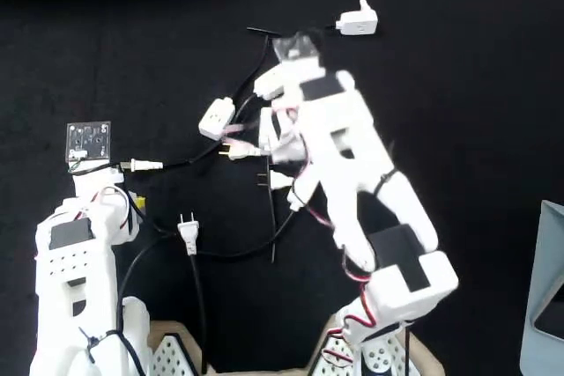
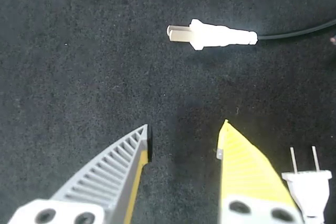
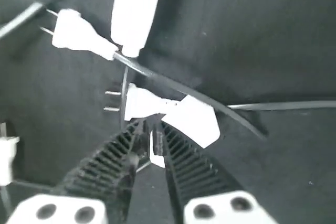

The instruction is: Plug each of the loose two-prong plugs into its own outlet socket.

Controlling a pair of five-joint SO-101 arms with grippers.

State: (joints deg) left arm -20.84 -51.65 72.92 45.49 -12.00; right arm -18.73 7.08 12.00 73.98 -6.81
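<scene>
Left gripper (image 2: 186, 124) gapes over bare cloth (image 2: 79, 51) near a white plug (image 2: 212, 35); right gripper (image 3: 151, 125) seemingly pinches a second plug (image 3: 144, 106).

A white plug (image 3: 140, 103) in the gripper (image 3: 152, 127)

**Room left of the outlet socket (image 1: 216, 118)**

Left of it, bare black cloth (image 1: 132, 59) lets me through. On its near side, crossing cables (image 1: 271, 226) and a loose plug (image 1: 189, 233) block the way; my right arm (image 1: 344, 156) crowds its right side.
</scene>
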